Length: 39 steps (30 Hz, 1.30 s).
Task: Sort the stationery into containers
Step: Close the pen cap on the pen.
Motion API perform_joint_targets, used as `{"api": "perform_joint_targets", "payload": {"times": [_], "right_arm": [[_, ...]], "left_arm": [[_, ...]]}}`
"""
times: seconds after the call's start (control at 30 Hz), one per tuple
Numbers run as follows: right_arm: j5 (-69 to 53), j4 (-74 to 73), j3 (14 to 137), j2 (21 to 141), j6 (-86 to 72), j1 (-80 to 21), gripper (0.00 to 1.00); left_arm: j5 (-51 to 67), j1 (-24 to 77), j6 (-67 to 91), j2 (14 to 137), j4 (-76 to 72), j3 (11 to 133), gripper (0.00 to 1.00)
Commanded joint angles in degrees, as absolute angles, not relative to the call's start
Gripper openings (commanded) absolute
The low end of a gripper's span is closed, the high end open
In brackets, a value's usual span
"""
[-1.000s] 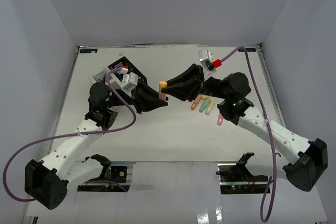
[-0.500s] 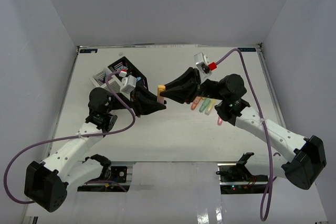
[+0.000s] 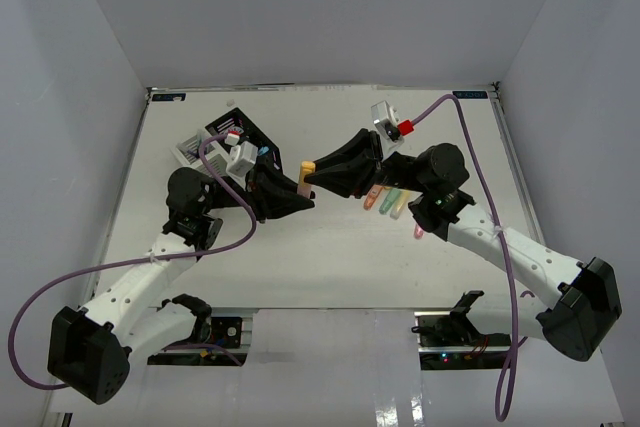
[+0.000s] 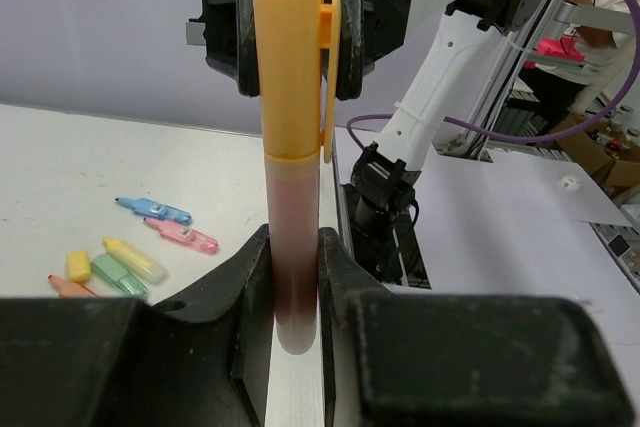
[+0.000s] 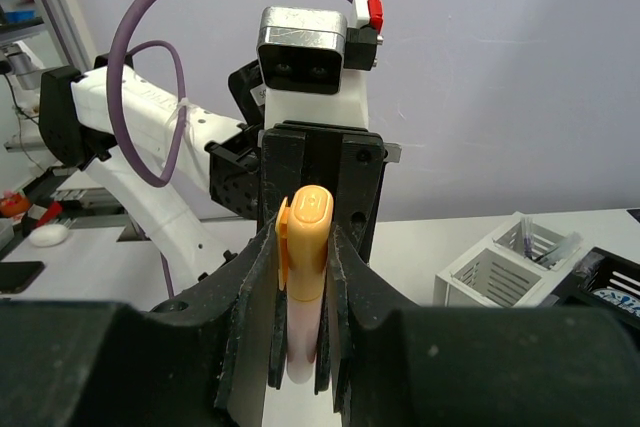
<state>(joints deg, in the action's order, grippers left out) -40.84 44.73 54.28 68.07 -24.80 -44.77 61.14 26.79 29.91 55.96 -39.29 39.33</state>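
Observation:
An orange-capped highlighter (image 3: 307, 171) hangs above the table's middle, gripped from both sides. My left gripper (image 3: 300, 191) is shut on its pale body (image 4: 291, 277). My right gripper (image 3: 313, 175) is shut on the orange cap end (image 5: 310, 232). In the left wrist view the left gripper (image 4: 293, 257) pinches the barrel, and the right gripper's fingers (image 4: 350, 27) flank the cap. More highlighters lie on the table: blue (image 4: 153, 209), pink (image 4: 182, 235), yellow (image 4: 135, 259) and green (image 4: 115, 272). The containers stand at the far left, black (image 3: 240, 132) and white (image 3: 190, 150).
Loose highlighters (image 3: 388, 199) lie right of centre under the right arm, with a pink one (image 3: 419, 229) nearer. The white compartment (image 5: 500, 267) and a black one (image 5: 610, 282) sit to the right in the right wrist view. White walls close in the table.
Both grippers and the highlighter between them sank slightly and then held still. Neither grip changed.

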Motion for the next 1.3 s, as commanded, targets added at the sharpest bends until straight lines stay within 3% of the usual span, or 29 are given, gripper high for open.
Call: {"api": "perform_joint_targets", "payload": {"times": [0.0,1.27], "right_arm": [[-45.53,34.98,51.77,69.34,-23.47,-44.91,0.08],[-50.36,25.66,44.12,73.47,-20.66,-45.79,0.08]], "left_arm": [[58.18,25.93,31.46,54.22,-49.74,43.41,0.00],[56.87,26.02,33.05,58.36,-52.47,53.52,0.00]]}}
